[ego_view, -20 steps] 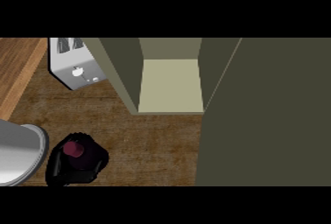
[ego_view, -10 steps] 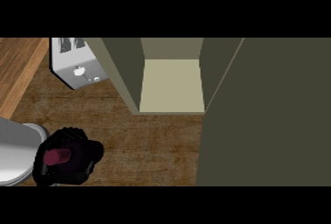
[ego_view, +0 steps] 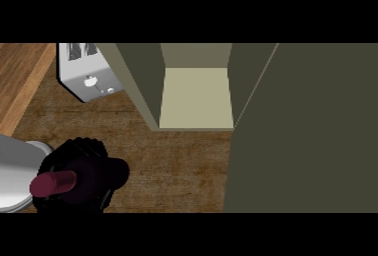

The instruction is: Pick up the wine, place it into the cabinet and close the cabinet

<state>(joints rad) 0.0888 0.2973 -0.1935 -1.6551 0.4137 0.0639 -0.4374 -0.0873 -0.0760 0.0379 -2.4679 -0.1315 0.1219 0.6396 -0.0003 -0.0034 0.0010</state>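
Wine (ego_view: 53, 183) clamped in our left robot hand (ego_view: 87, 175), cap toward us; open cabinet (ego_view: 193, 97) up-right.

- Left hand (ego_view: 88, 175) curled round the wine (ego_view: 53, 183), near the counter's (ego_view: 177, 165) lower left edge.
- Cabinet (ego_view: 193, 100) open at the far edge; toaster (ego_view: 85, 77) beside it.

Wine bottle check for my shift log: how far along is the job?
Done: the left robot hand is curled round the wine bottle, low at the view's left. In hand: carrying it. Left: setting it on the open cabinet's bare shelf and closing the door.
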